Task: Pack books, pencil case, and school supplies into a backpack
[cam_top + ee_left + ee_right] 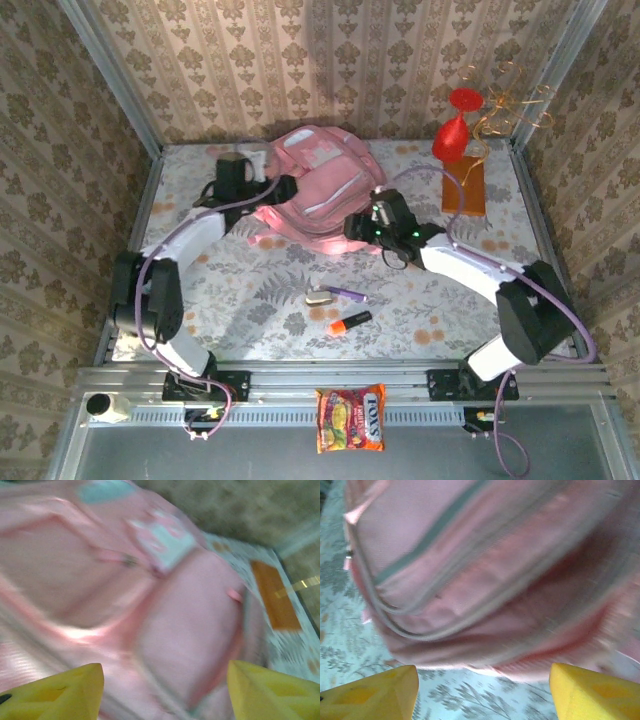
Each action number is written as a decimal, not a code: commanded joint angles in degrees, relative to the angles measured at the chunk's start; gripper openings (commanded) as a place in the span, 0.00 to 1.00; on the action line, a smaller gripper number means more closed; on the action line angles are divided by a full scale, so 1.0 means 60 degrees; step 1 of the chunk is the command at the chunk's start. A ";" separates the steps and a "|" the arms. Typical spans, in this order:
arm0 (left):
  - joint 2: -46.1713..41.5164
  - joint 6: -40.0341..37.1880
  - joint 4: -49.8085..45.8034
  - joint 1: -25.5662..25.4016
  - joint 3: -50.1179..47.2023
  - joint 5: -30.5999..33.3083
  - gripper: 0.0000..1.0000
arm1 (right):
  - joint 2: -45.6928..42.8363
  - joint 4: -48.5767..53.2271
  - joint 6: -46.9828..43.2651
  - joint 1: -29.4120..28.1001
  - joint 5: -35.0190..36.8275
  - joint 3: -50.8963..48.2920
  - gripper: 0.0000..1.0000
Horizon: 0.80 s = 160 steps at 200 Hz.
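Observation:
The pink backpack [318, 185] lies at the back middle of the table. My left gripper [287, 188] is at its left side. In the left wrist view its yellow fingers [60, 695] stand wide apart above the pink fabric [190, 630], open and holding nothing. My right gripper [360, 226] is at the backpack's near right edge. It is also open, hanging over the tablecloth just short of the bag's rim [485, 645]. A beige-white oblong piece [320, 296], a purple pen [349, 293] and an orange-and-black marker [349, 322] lie on the cloth in front. The books and the pencil case are out of view.
An orange-brown slab [465, 186] lies at the back right under a red ornament with gold wire [455, 125]. The slab [275, 600] is also in the left wrist view. An orange snack packet [350, 418] sits on the metal rail in front. Walls enclose the table.

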<state>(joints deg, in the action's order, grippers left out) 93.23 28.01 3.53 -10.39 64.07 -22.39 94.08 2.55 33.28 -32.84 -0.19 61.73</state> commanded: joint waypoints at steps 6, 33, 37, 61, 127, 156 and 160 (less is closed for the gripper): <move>0.1084 0.0747 -0.0225 0.0467 0.0612 -0.0142 0.66 | 0.0847 -0.0197 -0.0299 -0.0020 -0.0275 0.0584 0.69; 0.1941 0.0694 -0.0093 0.0488 0.1177 -0.0086 0.64 | 0.1201 -0.0288 -0.0331 -0.0020 -0.0251 0.0637 0.69; 0.2060 0.0704 -0.0065 0.0487 0.1251 -0.0123 0.64 | 0.1221 -0.0303 -0.0330 -0.0020 -0.0224 0.0600 0.69; 0.2618 0.0643 -0.0147 0.0393 0.1702 -0.0484 0.60 | 0.1297 -0.0380 -0.0315 0.0020 -0.0039 0.0313 0.69; 0.3472 0.0511 -0.0134 0.0113 0.1580 -0.0340 0.44 | 0.1361 0.0030 -0.0614 0.0298 0.0616 -0.0054 0.69; 0.3501 0.0490 -0.0097 0.0106 0.1311 -0.0485 0.43 | 0.1364 0.0489 -0.1007 0.0399 0.1213 0.0068 0.70; 0.3455 0.0488 -0.0069 0.0110 0.1222 -0.0487 0.43 | 0.1374 0.0556 -0.1055 0.0417 0.1275 0.0099 0.69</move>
<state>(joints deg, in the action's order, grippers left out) 113.01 31.33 3.31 -8.60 73.49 -23.24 101.32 1.52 30.11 -31.40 1.74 62.17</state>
